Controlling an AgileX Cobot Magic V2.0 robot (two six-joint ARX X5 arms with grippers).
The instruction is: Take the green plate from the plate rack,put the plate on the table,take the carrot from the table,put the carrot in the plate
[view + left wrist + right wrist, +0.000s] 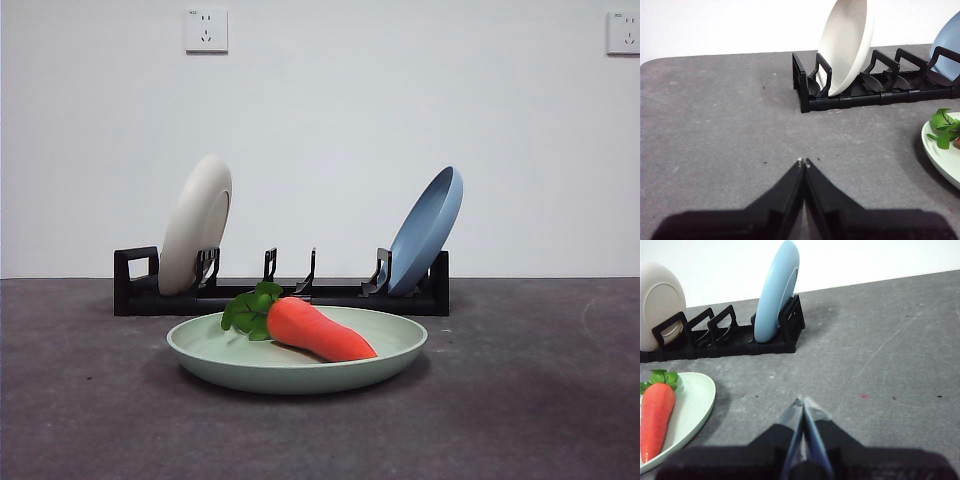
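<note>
Nearest the front camera, one round, shallow, pale sage-green plate (297, 365) lies flat on the dark grey, mottled table (90, 400). One orange-red tapered toy carrot (318, 330) with a green leafy top lies inside it, leaves pointing left.

Just behind the plate stands one long, low black plate rack (280, 290) with upright prongs and a square loop at its left end. It holds two plates on edge: one cream-white plate (195, 223) near the left end and one blue plate (427, 230) at the right end. The slots between them hold nothing.

Farthest back, a white wall (330, 130) carries two sockets.

Two grippers hover over bare table, each clenched and holding nothing: the left gripper (804, 161) left of the rack, the right gripper (803, 401) right of the green plate.
</note>
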